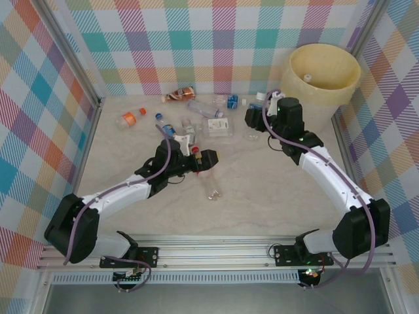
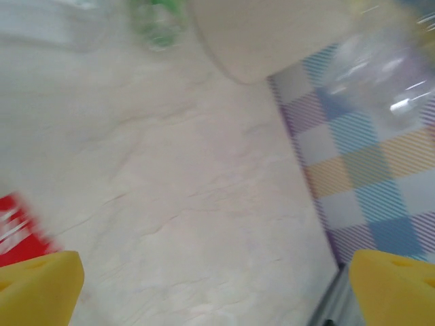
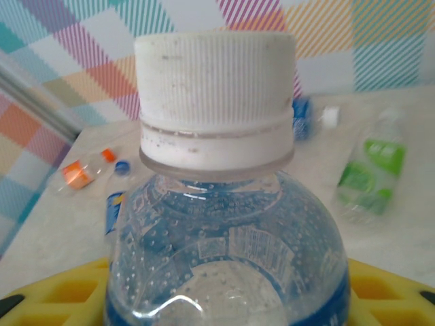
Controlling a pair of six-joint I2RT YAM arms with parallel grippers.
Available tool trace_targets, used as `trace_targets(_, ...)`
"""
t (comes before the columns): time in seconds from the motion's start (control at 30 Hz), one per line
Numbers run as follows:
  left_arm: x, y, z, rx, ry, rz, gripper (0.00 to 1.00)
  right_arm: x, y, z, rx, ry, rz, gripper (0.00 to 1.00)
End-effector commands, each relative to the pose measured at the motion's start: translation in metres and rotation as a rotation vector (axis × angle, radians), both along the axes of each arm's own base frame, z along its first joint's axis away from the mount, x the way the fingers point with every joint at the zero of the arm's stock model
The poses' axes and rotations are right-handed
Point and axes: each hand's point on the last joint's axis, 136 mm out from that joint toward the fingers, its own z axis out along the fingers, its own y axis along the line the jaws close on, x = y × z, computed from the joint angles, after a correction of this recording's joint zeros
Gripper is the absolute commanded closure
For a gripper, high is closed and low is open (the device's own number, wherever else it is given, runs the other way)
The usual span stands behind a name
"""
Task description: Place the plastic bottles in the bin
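Two arms angled inward (right claw point(image 1: 251, 118) gripping bottle point(image 3: 216, 224)).

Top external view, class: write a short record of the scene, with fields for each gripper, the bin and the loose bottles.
Left gripper: open, empty, over the table
Right gripper: shut on a white-capped bottle
Bin: upright, far right corner
Loose: orange-labelled bottle, green-labelled bottle and others lying on the table
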Motion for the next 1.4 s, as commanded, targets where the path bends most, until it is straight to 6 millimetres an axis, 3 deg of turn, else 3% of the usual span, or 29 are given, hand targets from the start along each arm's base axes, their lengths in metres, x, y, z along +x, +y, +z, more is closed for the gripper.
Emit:
trace_targets(0.0,-0.011,0.044,-0.046,0.169,0.126,0.173,0.00,0.009,-0.025,0.051,-0.121,-0.168,-0.095,0.51)
trace_targets(0.07,-0.018,0.053,-0.061,0.196,0.168,0.192,0.00,0.014,-0.030,0.072,-0.153,-0.242,-0.121,0.51)
trace_targets(0.27,-0.023,0.043,-0.081,0.180,0.236,0.157,0.00,0.042,-0.057,0.122,-0.331,-0.424,-0.291,0.50)
trace_targets(0.37,-0.020,0.043,-0.087,0.197,0.246,0.161,0.00,0.066,-0.085,0.138,-0.426,-0.466,-0.399,0.51)
trace_targets(0.47,-0.019,0.039,-0.092,0.198,0.257,0.146,0.00,0.088,-0.119,0.144,-0.374,-0.452,-0.480,0.50)
trace_targets(0.77,-0.015,0.025,-0.100,0.207,0.291,0.091,0.00,0.153,-0.190,0.147,-0.240,-0.451,-0.658,0.49)
trace_targets(0.87,-0.015,0.024,-0.103,0.213,0.294,0.088,0.00,0.172,-0.199,0.142,-0.245,-0.430,-0.681,0.49)
trace_targets(1.07,-0.014,0.024,-0.107,0.227,0.311,0.086,0.00,0.199,-0.215,0.097,-0.311,-0.296,-0.717,0.47)
trace_targets(1.23,-0.014,0.024,-0.109,0.232,0.315,0.087,0.00,0.201,-0.200,0.067,-0.276,-0.185,-0.621,0.46)
trace_targets(1.37,-0.014,0.023,-0.109,0.232,0.317,0.085,0.00,0.195,-0.183,0.057,-0.237,-0.135,-0.524,0.46)
